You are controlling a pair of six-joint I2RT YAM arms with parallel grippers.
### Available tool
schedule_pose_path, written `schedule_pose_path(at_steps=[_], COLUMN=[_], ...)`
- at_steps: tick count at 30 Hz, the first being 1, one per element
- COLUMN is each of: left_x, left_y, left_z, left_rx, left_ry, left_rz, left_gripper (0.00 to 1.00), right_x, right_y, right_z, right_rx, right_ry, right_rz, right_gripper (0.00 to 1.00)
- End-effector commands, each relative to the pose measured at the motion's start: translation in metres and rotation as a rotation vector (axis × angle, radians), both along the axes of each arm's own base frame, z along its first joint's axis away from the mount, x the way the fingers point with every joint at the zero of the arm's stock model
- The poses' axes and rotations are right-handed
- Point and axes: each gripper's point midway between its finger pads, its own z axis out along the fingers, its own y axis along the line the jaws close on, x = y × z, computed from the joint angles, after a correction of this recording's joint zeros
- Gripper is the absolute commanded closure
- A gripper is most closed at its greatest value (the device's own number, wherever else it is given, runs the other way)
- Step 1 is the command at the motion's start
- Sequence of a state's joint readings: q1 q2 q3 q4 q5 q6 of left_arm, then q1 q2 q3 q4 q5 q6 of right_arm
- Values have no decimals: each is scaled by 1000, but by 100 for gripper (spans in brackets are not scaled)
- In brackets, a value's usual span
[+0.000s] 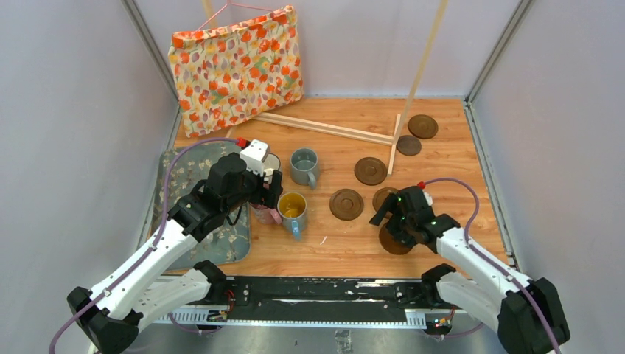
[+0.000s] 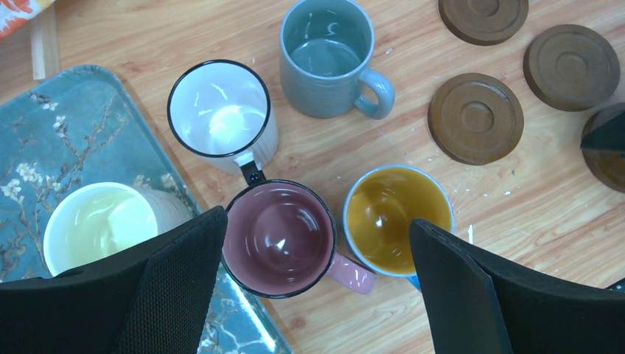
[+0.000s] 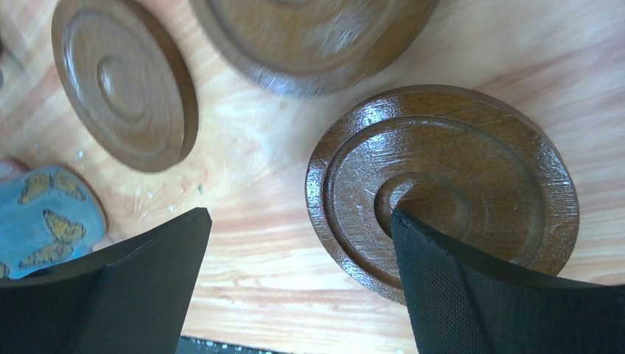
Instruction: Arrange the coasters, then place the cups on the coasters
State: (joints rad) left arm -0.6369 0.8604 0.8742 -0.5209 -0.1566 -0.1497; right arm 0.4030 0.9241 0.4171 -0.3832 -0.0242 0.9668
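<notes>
Several dark-brown coasters lie on the right half of the wooden table. My right gripper hangs open low over the nearest coaster. One finger sits over that coaster's centre and the other over bare wood; nothing is held. My left gripper is open above the cups, straddling the pink cup. Beside it stand the blue cup with yellow inside, the white dark-rimmed cup and the grey-blue cup. A cream cup stands on the mat.
A grey floral mat lies at the left edge. A floral fabric bag hangs by pink straps in front of the back wall. Thin wooden sticks lie across the back of the table and one stick rises upright. Walls enclose three sides.
</notes>
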Motion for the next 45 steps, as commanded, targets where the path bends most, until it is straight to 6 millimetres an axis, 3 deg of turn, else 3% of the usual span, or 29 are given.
schedule_pose_path(at_steps=[1, 9, 16, 24, 29, 34, 38, 40, 45], left_x=[1, 0, 0, -1, -1, -1, -2, -2, -1], left_y=[-1, 1, 2, 3, 4, 4, 4, 3, 3], left_z=[3, 5, 8, 9, 11, 11, 11, 11, 11], left_rx=[-12, -15, -18, -22, -24, -25, -26, -27, -26], left_ry=[-3, -13, -22, -27, -32, -33, -31, -32, -29], left_rz=[-3, 2, 7, 9, 10, 10, 9, 9, 6], left_gripper=[0, 0, 0, 0, 0, 0, 0, 0, 0], right_x=[-63, -69, -60, -60, -55, -45, -40, -40, -55], right_y=[4, 42, 90, 142, 164, 147, 103, 75, 24], right_z=[-34, -29, -14, -10, 6, 34, 52, 51, 19], right_rx=[-73, -125, -141, -164, -117, -197, -348, -417, -494], right_ry=[237, 222, 151, 131, 84, 19, -13, -26, 28], right_rz=[24, 154, 306, 491, 547, 535, 476, 428, 377], right_gripper=[2, 2, 2, 3, 4, 4, 3, 3, 3])
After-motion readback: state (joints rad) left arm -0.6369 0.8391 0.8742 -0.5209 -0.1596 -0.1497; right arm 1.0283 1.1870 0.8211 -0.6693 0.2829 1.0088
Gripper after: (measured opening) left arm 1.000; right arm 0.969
